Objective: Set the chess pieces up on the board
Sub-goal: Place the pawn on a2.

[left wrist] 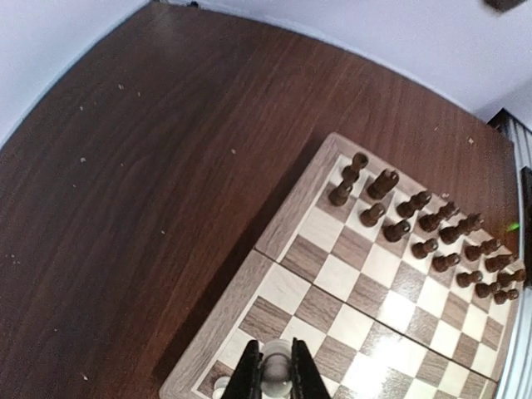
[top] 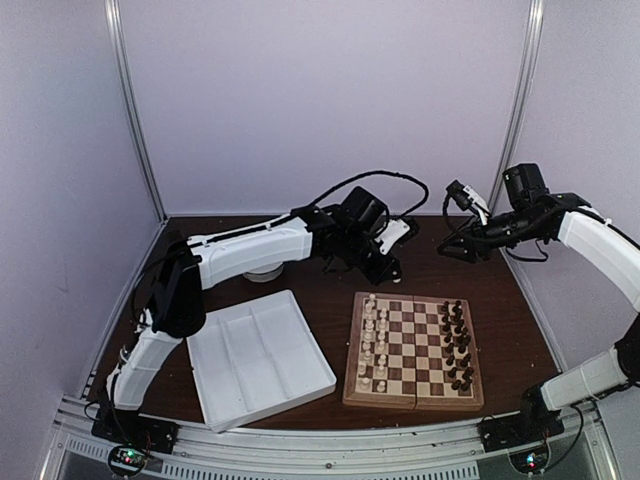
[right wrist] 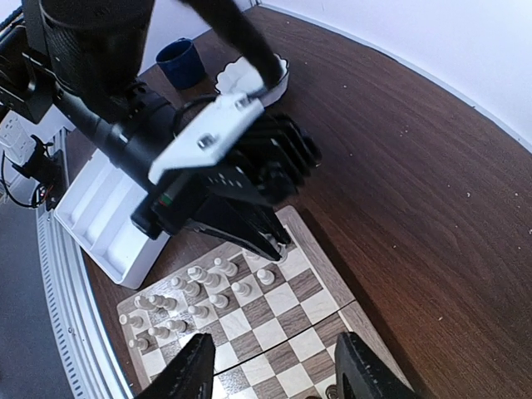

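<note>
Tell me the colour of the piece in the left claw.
Cream piece, best seen from the left wrist.

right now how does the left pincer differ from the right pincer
The left pincer is shut on a small cream wooden chess piece; the right pincer is open and holds nothing. The left pincer is in the air above the far edge of the square checked wooden board; the right pincer hangs higher above it. Both have dark fingers and look down on the board.
</note>
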Controlling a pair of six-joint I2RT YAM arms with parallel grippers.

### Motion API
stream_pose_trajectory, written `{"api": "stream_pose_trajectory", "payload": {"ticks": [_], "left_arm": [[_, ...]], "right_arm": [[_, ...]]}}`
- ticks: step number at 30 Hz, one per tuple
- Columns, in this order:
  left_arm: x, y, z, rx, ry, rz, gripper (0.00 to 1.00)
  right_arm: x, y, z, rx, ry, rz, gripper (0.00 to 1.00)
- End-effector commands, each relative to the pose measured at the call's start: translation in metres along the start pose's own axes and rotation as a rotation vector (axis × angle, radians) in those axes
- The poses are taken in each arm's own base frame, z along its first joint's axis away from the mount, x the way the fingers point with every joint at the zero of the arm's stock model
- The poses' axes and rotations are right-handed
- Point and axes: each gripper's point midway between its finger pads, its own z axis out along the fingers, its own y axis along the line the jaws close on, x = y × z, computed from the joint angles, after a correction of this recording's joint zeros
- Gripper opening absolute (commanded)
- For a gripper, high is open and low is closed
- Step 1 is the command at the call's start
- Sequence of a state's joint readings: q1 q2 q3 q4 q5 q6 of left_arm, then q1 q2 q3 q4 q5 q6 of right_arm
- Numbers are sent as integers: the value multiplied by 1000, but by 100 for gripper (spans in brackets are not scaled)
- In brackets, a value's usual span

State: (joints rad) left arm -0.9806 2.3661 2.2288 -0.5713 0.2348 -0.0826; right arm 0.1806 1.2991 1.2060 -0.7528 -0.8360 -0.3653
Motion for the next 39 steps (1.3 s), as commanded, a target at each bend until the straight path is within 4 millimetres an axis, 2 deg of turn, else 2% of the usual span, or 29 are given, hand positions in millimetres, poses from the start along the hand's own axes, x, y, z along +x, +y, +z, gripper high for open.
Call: {"api": "stream_pose_trajectory", "payload": {"ticks": [1, 8, 14, 25, 39], "left_arm": [[13, 10, 17, -21, 59, 52, 0], [32, 20, 42, -47, 104, 99, 0], [46, 22, 54, -77, 146, 147, 1], [61, 18, 60, -64, 194, 178, 1], [68, 17, 62, -56, 216, 196, 2]], "right_arm": [[8, -14, 1, 50, 25, 12, 53], [12, -17, 2, 51, 27, 21, 54], [14, -20, 2, 53, 31, 29, 54], [15, -19, 4, 35, 32, 35, 54], [15, -18, 4, 29, 29, 36, 54]]}}
